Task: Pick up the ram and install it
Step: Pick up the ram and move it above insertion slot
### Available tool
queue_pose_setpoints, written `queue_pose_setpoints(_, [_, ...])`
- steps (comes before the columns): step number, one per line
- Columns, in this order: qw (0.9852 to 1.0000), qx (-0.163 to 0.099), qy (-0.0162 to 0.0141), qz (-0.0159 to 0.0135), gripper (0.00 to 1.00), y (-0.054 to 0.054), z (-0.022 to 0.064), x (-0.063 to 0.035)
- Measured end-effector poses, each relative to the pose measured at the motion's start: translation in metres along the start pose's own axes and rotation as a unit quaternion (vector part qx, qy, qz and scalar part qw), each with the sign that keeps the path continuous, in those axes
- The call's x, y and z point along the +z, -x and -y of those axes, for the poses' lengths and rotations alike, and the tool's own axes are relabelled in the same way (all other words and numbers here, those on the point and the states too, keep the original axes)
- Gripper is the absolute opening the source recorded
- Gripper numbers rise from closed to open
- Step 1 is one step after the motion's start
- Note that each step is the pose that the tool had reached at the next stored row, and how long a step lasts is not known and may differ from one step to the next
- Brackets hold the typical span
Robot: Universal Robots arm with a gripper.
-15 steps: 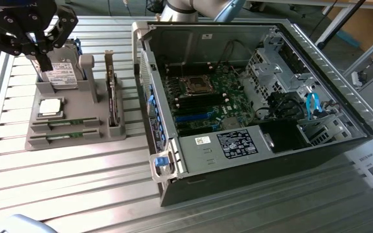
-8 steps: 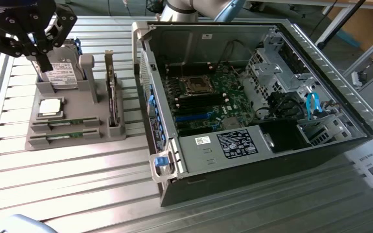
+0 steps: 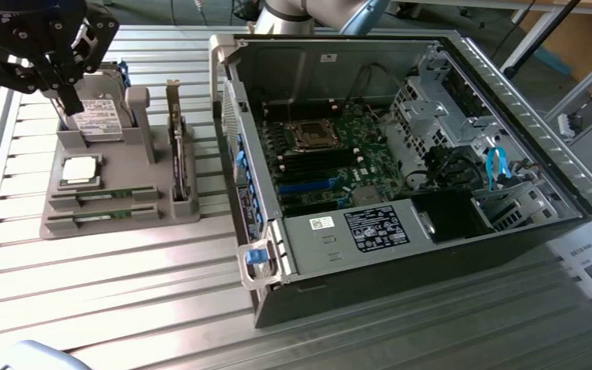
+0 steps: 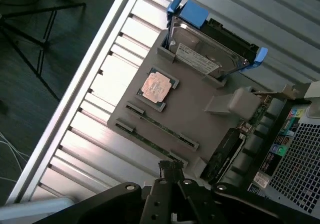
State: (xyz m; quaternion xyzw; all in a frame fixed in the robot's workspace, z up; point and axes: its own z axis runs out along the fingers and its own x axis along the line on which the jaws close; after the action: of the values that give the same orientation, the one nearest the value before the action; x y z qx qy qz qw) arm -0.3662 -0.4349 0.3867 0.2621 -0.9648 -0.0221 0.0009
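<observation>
Approach step: the hand [image 3: 68,112], closed and empty, hovers above the ram [image 3: 105,196] seated in its tray [image 3: 121,173]; grasping calls for opening, then aligning across the stick.

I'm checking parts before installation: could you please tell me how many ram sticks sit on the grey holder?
2. One ram stick lies beside the silver processor chip; the other ram stick lies parallel at the holder's edge. None seems hidden.
</observation>
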Motion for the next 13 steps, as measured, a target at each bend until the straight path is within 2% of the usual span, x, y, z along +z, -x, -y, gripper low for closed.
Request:
queue_pose_setpoints(3, [0.9997,-0.025,0.0002,-0.0011,0.1,0.0,0.0,0.0001])
queue_pose_setpoints(7, [0.9983,-0.057,0.0006,-0.0025,0.1,0.0,0.0,0.0002])
queue_pose_setpoints(13, [0.9941,-0.108,0.0011,-0.0047,0.1,0.0,0.0,0.0003])
